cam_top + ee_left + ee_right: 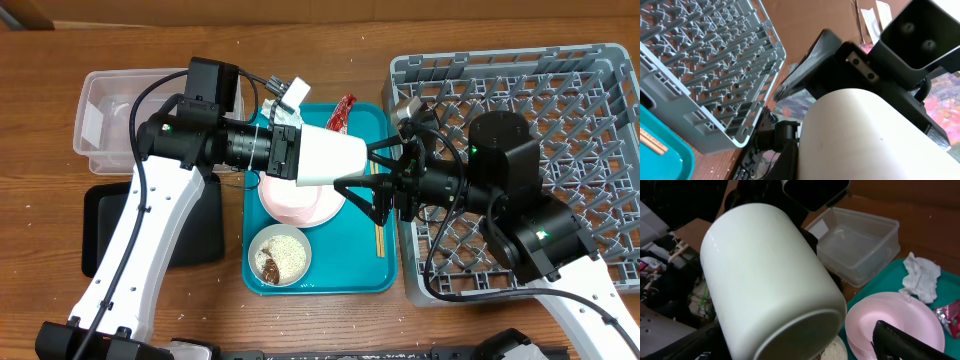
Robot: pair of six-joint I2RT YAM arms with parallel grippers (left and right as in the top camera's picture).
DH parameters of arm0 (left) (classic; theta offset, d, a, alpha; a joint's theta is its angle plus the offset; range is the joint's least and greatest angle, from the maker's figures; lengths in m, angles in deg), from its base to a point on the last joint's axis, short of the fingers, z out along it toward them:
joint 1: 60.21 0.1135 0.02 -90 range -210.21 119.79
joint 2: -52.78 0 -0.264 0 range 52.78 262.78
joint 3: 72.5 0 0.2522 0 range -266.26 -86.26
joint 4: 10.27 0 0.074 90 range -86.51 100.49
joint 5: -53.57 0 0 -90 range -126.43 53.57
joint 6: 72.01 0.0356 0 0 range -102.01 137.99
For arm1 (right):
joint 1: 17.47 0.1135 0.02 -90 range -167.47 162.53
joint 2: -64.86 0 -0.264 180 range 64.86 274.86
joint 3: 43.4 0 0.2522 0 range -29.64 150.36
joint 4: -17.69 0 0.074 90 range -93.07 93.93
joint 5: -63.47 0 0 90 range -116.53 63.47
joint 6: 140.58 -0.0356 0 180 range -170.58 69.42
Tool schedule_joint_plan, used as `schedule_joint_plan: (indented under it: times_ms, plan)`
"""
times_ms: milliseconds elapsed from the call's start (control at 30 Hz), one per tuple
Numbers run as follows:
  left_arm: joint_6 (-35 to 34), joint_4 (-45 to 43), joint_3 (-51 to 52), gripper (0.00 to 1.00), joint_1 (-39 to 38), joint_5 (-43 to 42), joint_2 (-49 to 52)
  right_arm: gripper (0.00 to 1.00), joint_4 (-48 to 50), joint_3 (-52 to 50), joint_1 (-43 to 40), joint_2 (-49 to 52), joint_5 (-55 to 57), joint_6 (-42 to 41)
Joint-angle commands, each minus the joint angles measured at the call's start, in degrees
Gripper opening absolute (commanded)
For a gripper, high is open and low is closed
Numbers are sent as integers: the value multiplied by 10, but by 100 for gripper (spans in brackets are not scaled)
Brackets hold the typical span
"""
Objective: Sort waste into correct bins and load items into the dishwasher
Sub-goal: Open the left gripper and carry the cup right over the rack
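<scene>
White cup (770, 275) fills both wrist views, lying sideways above the teal tray (380, 118). The left hand (296, 152) is clamped on one end, its fingers mostly hidden. Right hand (355, 167) gapes wide around the other end; whether it touches is unclear. Plate (300, 205) and chopsticks (379, 240) show only partly beneath. Wooden table (320, 45); the room behind is blurred clutter.

The cup (330, 157) is white, the plate (300, 208) pale pink, the wrapper (343, 112) red, the tray (340, 272) teal, the rack (520, 60) grey.
</scene>
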Motion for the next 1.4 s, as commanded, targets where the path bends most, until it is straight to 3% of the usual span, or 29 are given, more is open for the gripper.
schedule_joint_plan:
  times_ms: [0, 167, 533, 700, 733, 800, 900, 933, 1367]
  plan:
    - [-7, 0, -2, 4, -3, -28, -1, 97, 21, 12, 1, -2, -14, 9]
    - [-8, -2, -2, 4, -3, -27, -1, 93, 52, 12, 1, -2, -86, 9]
    - [-8, -9, -2, 4, -19, -72, -1, 94, 58, 12, 1, 20, -90, 4]
    - [-7, -10, -2, 5, -26, -66, -1, 77, 78, 12, 1, 18, -118, 5]
    - [-7, -10, -2, 7, -26, -66, -1, 74, 80, 12, 1, 18, -125, 5]
    - [-7, -10, -2, 27, -26, -66, -1, 69, 82, 12, 1, 16, -131, 5]
    - [-8, -10, -2, 82, -26, -47, -1, 67, 81, 12, 1, 8, -130, 5]
    - [-8, -9, -2, 92, -26, -39, -1, 66, 81, 12, 1, 4, -125, 5]
    - [-8, -10, -2, 100, -17, -21, -1, 63, -97, 12, 1, -95, 144, -8]
